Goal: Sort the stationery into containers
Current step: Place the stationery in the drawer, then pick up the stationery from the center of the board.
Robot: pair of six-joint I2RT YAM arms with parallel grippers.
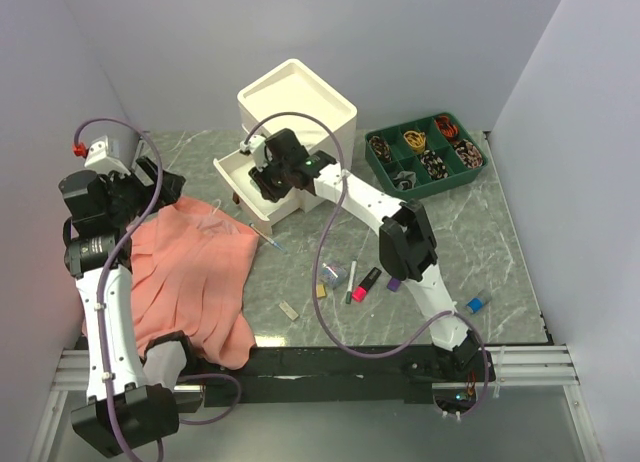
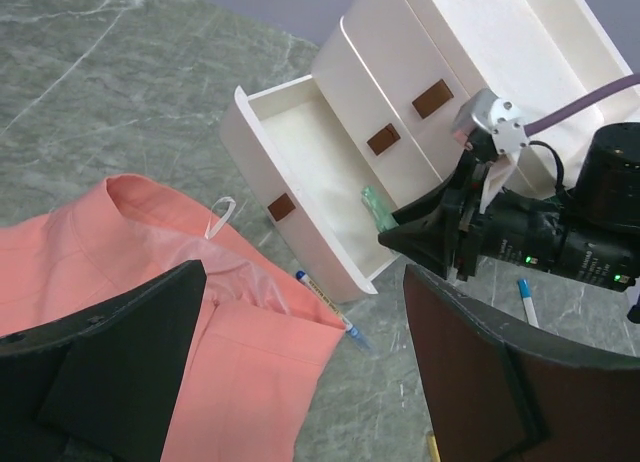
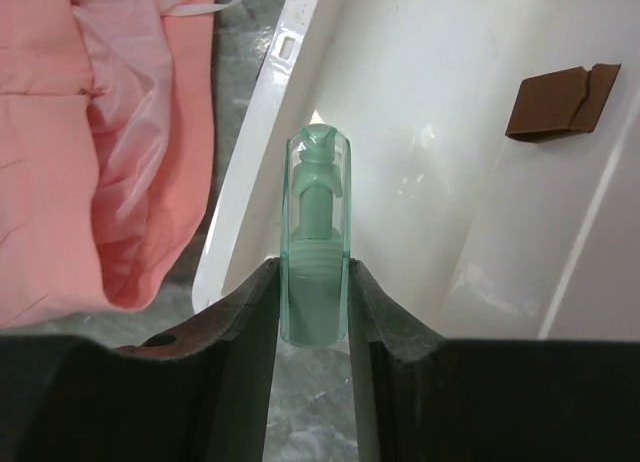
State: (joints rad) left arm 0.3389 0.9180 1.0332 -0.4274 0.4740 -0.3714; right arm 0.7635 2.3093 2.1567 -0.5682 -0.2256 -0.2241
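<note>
Right fingers (image 3: 240, 322) grip a green-capped marker at the open drawer

The right arm's dark fingers are clenched on the translucent green-capped marker (image 3: 317, 232), its cap pointing into the pulled-out bottom drawer (image 2: 290, 222) of the cream-white plastic cube cabinet (image 1: 297, 97). Whether the marker touches the drawer floor cannot be told. The two drawers above it, with small brown handles, are pushed in. The left fingers (image 2: 130, 352) are spread wide and released, holding nothing, over the salmon-pink cloth (image 1: 190, 272) on the grey marbled table (image 1: 500, 232). A thin blue-tipped pen (image 2: 325, 300) lies on the table just beside the cloth's edge and near the drawer front. A short pink highlighter with a black end (image 1: 366, 284) lies among other small items further right, well apart from the cabinet.
</note>
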